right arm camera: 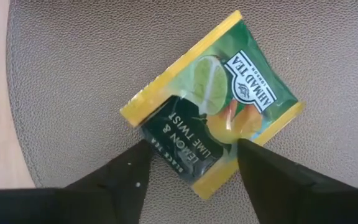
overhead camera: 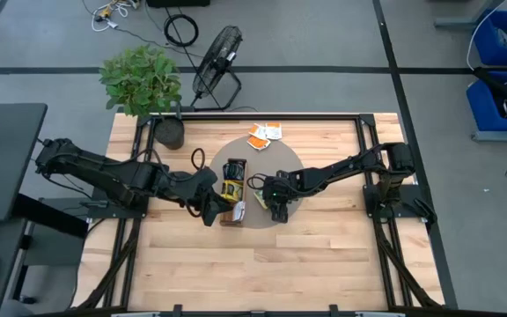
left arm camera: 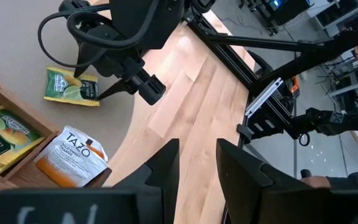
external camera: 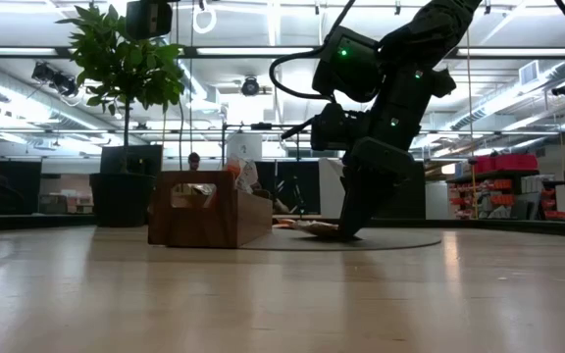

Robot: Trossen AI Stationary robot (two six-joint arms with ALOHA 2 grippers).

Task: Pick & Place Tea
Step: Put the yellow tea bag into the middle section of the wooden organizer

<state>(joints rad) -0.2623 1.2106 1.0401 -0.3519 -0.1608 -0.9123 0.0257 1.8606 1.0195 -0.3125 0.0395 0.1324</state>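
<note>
You get even, bright overhead light on the worktop (overhead camera: 262,255); shadows there are soft and short. From table height, the ceiling strip lights (external camera: 263,51) glare behind the arms, leaving them as dark silhouettes, and the near wood is blurred. The right wrist view is sharp on the sachet (right arm camera: 213,121), with its dark fingers (right arm camera: 114,177) soft.

Grey floor (overhead camera: 341,35), ceiling striplights (external camera: 263,51)

place: lab/workshop | cues: blue storage bins (overhead camera: 506,40), floor cables (overhead camera: 180,28), ceiling strip lights (external camera: 263,51)
</note>
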